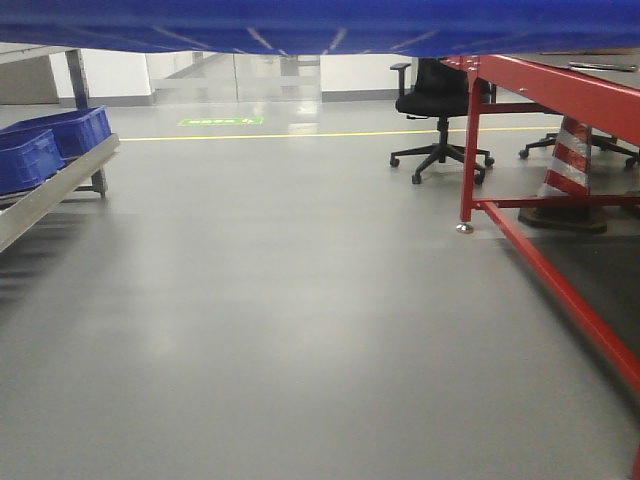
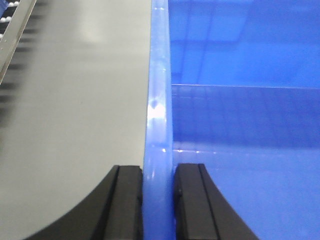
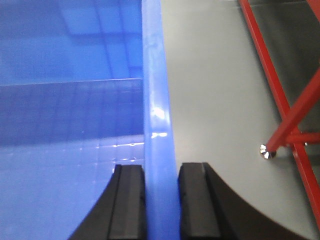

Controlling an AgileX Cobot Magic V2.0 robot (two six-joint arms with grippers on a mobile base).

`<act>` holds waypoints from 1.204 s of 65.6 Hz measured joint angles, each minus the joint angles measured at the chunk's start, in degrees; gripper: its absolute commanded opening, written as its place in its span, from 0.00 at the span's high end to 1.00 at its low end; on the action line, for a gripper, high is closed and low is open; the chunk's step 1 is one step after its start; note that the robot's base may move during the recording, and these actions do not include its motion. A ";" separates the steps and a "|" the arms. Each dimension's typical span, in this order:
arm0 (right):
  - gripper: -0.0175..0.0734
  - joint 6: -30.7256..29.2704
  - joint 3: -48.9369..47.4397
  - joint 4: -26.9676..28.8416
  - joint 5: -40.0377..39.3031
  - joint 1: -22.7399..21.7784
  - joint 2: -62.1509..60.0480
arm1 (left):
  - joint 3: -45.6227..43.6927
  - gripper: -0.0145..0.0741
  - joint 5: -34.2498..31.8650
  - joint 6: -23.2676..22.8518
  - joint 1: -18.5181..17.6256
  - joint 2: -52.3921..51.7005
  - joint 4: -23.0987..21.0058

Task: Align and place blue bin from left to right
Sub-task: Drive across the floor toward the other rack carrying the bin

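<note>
Left gripper [image 2: 159,171] pinches the left wall of the blue bin [image 2: 240,125]; right gripper [image 3: 161,170] clamps its right wall, likely to carry it level. The bin hangs above the floor [image 1: 300,300], between the left rack [image 1: 60,185] and the red table [image 1: 560,90] on the right.

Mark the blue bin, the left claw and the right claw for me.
blue bin [image 2: 158,75]: left wrist view, on its thick rim.
left claw [image 2: 159,172]: left wrist view, midway between the fingertips clamping the rim.
right claw [image 3: 161,170]: right wrist view, midway between the fingertips clamping the rim.
</note>
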 measured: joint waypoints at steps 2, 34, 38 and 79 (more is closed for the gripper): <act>0.99 0.00 0.00 0.00 0.00 0.00 0.00 | 0.00 0.96 0.00 0.00 0.00 0.00 0.00; 0.99 0.00 0.00 0.00 0.00 0.00 0.00 | 0.00 0.96 0.00 0.00 0.00 0.00 0.00; 0.99 0.00 0.00 0.00 0.00 0.00 0.00 | 0.00 0.96 0.00 0.00 0.00 0.00 0.00; 0.99 0.00 0.00 0.12 0.00 0.00 0.00 | 0.00 0.96 0.00 0.00 0.00 0.00 0.57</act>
